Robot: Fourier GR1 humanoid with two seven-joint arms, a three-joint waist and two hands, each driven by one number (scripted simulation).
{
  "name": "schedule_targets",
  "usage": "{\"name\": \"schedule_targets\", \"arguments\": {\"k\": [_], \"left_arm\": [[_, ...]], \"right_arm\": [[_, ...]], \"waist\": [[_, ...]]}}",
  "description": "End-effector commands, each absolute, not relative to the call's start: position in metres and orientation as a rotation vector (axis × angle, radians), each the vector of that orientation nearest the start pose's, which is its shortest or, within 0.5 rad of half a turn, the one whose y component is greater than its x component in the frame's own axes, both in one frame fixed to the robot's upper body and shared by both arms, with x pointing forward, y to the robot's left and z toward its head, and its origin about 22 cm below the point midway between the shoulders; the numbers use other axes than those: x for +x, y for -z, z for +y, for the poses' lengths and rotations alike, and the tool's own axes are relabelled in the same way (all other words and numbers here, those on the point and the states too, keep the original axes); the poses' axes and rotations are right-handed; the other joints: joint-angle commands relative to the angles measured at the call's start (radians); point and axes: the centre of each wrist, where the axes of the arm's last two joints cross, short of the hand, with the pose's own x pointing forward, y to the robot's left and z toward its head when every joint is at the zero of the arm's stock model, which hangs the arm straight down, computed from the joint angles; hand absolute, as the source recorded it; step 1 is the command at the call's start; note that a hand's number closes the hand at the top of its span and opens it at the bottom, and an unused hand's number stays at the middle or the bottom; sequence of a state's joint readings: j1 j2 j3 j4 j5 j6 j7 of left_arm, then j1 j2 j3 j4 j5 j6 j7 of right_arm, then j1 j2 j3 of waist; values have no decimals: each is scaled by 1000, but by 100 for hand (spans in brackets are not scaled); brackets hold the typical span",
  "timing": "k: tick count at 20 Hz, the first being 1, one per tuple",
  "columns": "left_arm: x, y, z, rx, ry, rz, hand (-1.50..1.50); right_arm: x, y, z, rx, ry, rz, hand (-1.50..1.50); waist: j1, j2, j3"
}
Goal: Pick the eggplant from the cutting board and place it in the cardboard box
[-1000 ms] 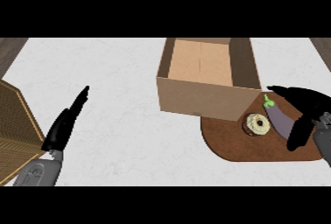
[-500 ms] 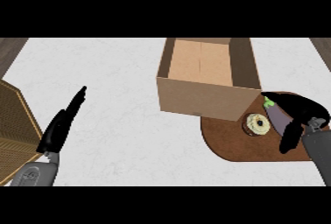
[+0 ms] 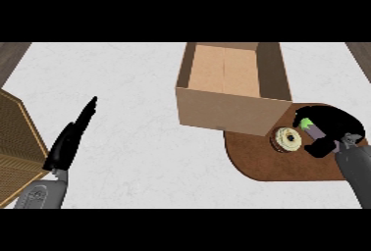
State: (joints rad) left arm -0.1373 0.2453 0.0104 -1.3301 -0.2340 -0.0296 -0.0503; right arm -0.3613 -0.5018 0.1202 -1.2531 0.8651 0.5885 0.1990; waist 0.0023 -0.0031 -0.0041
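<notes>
Below me lies a pale, faintly marbled surface [image 3: 145, 147], with dark wood-toned strips showing at its far corners. An open, brown cardboard box [image 3: 232, 83] stands on it toward the right, and just in front of that box rests a dark brown, rounded wooden cutting board [image 3: 261, 157], its far edge touching or tucked under the box's near wall. On the board, beside my right hand [image 3: 330, 128], sits a round, tan, ring-shaped item [image 3: 287, 139]. My right hand curls over the board's far right part, fingers wrapped round the eggplant [image 3: 310, 125], of which I see only a green stem end and a sliver of purple; the rest is hidden under my fingers. My left hand [image 3: 71, 142] stands at the left, well apart, fingers straight and pointing up, holding nothing. A woven, tan basket-like thing [image 3: 16, 147] is cut off at the left edge.
</notes>
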Motion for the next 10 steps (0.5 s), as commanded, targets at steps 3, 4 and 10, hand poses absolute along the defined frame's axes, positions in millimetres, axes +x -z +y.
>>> {"name": "schedule_targets", "arguments": {"k": [3,4,10], "left_arm": [[271,5,283,323,410,-1462,0],[258,19,277,309,414,-1445,0],[271,5,282,319,403,-1470,0]], "right_arm": [[323,-47,-304,-834,-1399,-885,150],[321,-53,-314,-863,-1417,-883,150],[319,-59,-294,-950,-1378,-922,150]], "waist": [[3,4,4],[2,3,4],[-2,2,4]]}}
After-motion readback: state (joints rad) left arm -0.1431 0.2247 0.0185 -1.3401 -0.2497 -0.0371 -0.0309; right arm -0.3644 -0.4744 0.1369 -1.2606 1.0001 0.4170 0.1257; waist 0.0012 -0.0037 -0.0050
